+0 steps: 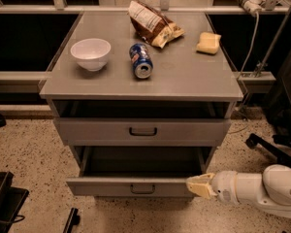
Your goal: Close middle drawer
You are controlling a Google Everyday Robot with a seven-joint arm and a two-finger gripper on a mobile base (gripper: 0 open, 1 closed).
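Note:
The middle drawer point(136, 187) is a wide grey metal drawer with a small dark loop handle point(142, 189). It stands pulled well out, with its dark inside showing. My gripper point(200, 186), tan-tipped on a white arm point(262, 191), comes in from the lower right. It sits at the right end of the drawer's front, touching it or very close to it. The top drawer point(142, 130) above looks nearly closed. The lowest drawer is out of view.
On the cabinet top point(184, 76) stand a white bowl point(90, 53), a blue can on its side point(140, 67), a chip bag point(153, 23) and a yellow sponge point(208, 42). A chair base point(269, 147) is at the right. Dark objects point(5, 198) lie on the floor at lower left.

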